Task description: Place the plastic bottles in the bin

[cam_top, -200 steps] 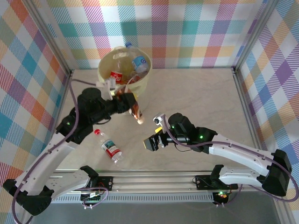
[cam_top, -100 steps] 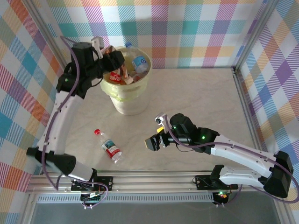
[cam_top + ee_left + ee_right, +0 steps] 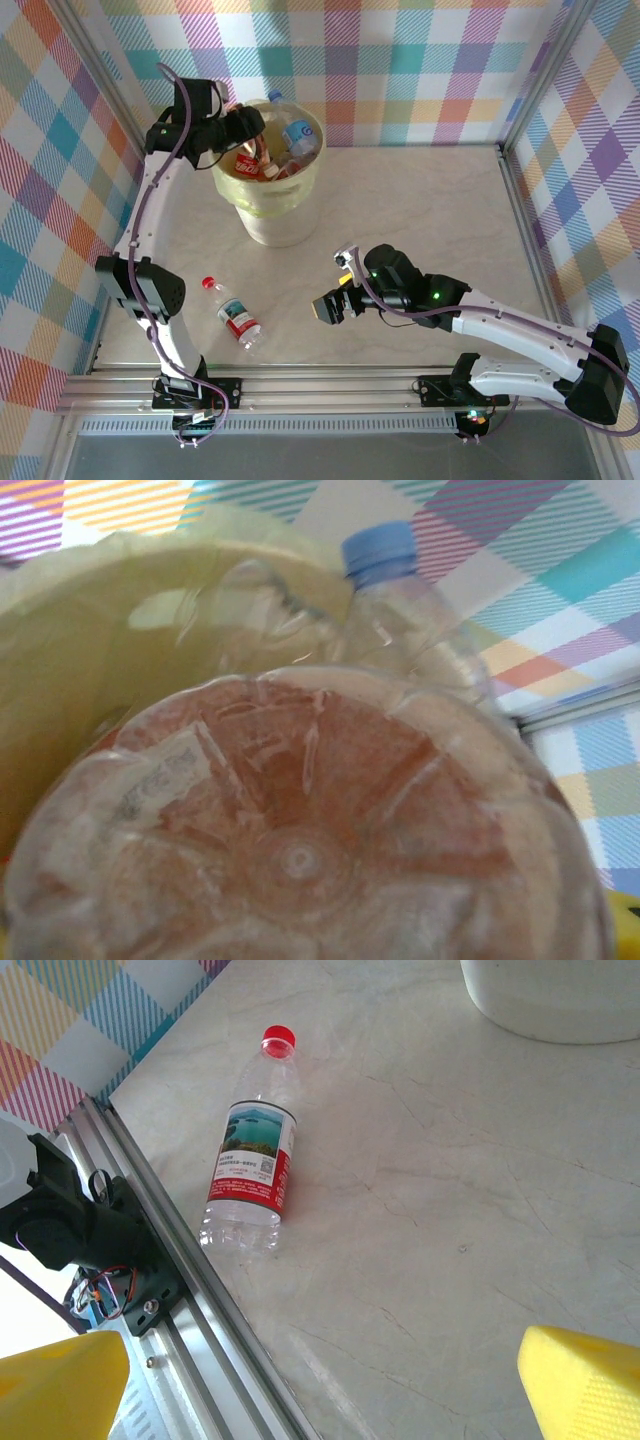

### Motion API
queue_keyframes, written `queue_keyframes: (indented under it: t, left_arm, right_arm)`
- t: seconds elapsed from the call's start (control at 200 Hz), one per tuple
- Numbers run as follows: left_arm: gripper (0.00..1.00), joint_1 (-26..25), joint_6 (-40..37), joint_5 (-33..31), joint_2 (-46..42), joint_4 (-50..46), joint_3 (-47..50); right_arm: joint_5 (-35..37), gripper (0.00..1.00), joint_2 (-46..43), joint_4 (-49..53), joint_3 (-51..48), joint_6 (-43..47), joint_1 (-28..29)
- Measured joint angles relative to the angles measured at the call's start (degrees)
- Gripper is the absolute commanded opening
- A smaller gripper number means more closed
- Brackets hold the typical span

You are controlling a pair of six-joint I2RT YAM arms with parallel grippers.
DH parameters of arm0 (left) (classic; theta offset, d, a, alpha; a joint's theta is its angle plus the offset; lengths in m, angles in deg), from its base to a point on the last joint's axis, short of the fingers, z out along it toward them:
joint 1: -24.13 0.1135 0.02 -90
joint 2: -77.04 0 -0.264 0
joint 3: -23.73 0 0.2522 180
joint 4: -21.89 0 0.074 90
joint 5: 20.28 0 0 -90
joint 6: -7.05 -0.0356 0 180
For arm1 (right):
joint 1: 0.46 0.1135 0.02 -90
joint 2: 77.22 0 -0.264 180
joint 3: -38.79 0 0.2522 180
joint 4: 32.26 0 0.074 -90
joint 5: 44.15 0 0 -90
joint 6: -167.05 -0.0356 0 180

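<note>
The left gripper (image 3: 250, 135) hangs over the rim of the bin (image 3: 275, 215), with the ribbed base of a brown-tinted bottle (image 3: 300, 830) close against its wrist camera; whether its jaws clasp that bottle cannot be told. Behind it a blue-capped bottle (image 3: 395, 600) leans against the pale-yellow wall, among others piled inside. The right gripper (image 3: 330, 307) hovers well above the marble-look table (image 3: 480, 1180), yellow pads (image 3: 62, 1385) spread wide and empty. Near the front rail (image 3: 190, 1290) lies a red-capped bottle (image 3: 250, 1170). Its label shows a lake scene above a red band, the print too small to read.
</note>
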Motion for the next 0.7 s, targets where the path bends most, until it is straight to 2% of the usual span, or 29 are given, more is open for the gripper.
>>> queue_keyframes:
  t: [0.27, 0.45, 0.55, 0.7]
  left_arm:
    - [0.64, 1.25, -4.35, -0.5, 1.51, -9.03, -3.82]
    - [0.76, 1.86, -6.19, -0.63, 2.45, -10.88, -4.92]
    - [0.86, 1.86, -6.78, -0.13, 2.45, -10.93, -5.55]
    - [0.91, 1.86, -6.97, 0.13, 2.45, -11.39, -6.84]
  right_arm:
    - [-0.02, 1.0, 1.46, 0.04, 0.0, 0.0, 0.0]
    - [0.0, 1.0, 2.05, 0.04, 0.0, 0.0, 0.0]
    - [0.11, 1.0, 2.05, 0.02, 0.0, 0.0, 0.0]
    - [0.2, 1.0, 2.05, 0.04, 0.0, -0.02, 0.0]
